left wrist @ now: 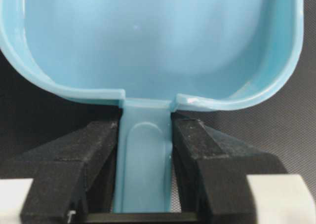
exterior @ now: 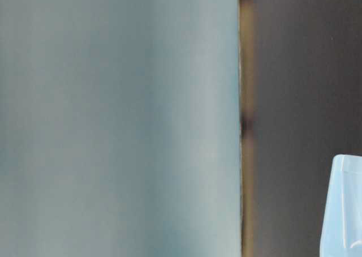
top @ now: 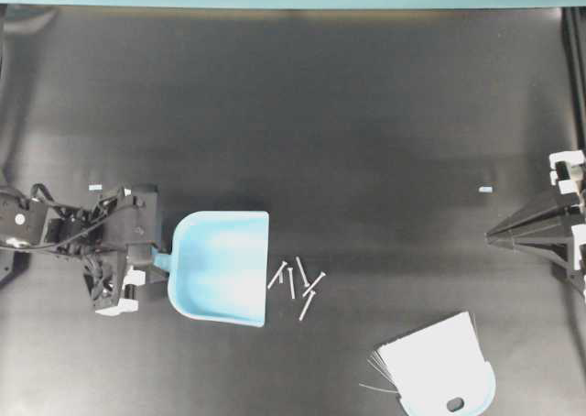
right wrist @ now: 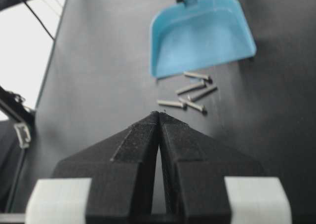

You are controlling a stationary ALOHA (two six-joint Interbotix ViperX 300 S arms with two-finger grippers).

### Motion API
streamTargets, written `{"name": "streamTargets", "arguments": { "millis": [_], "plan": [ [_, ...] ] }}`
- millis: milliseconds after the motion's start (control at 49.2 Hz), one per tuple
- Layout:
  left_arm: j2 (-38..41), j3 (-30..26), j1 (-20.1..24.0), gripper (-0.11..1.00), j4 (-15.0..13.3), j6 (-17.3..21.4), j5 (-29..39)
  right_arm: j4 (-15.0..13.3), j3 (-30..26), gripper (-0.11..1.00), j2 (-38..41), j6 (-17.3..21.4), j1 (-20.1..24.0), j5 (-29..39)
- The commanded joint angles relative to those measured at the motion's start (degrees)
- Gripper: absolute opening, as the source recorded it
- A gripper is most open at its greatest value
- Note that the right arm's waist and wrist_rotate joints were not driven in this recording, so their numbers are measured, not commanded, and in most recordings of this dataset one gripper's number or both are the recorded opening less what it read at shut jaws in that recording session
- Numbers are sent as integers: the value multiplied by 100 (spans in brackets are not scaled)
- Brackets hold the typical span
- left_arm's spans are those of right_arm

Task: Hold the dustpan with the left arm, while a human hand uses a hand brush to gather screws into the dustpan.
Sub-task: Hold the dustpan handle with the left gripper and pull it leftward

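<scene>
Left wrist view: left pincer (left wrist: 145,174) has its black fingers (left wrist: 96,155) either side of the dustpan (left wrist: 148,41) handle, pads touching or all but touching the handle edges. Can't tell from here whether it's clamped firm yet. I'd call it closing on the handle, grip not confirmed.

Overhead view: dustpan (top: 222,267) flat on the dark table (top: 302,114), handle toward the left pincer (top: 137,256), open mouth facing right. Screws (top: 298,283), about five, scattered just beside the mouth, none inside the pan. Hand brush (top: 439,366) lies near the bottom right edge, bristles up-left, well apart from the screws. No human hand in any view.

Right pincer (top: 494,237) parked at the far right, fingers pressed together on nothing; the right wrist view shows the same, pointing at the screws and the pan.

Step in hand: securing the dustpan. Sweeping not yet started.

Next, my read: finish the squeeze, then keep the pan's front lip flat on the table so the screws don't slip under it. Handle is thin and slick, so it could twist in the pads if the brush pushes hard.
</scene>
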Motion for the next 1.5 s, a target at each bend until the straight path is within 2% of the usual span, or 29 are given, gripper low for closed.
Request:
{"name": "streamTargets", "arguments": {
  "millis": [0,81,224,386,630,1138,1382,1483],
  "plan": [
    [-167,-79,-9,30,18,44,-44,26,26,0,-114,0,0,70],
    [-290,-70,-18,30,18,53,-44,18,114,0,-352,-9,0,308],
    [-642,-35,-26,30,18,44,-9,123,334,0,-800,-9,0,1169],
    [-1090,26,-35,30,18,44,141,158,413,0,-1257,0,0,1011],
    [-1512,18,-35,30,18,-18,773,123,457,0,-1644,-9,0,1063],
    [-1626,-97,-53,30,18,9,2021,132,316,0,-2013,0,0,2145],
    [-1723,-396,-53,30,18,35,2549,141,290,0,-2083,-9,0,2250],
    [-1573,-475,-53,30,18,44,2558,141,299,0,-2083,-9,0,2250]
  ]
}}
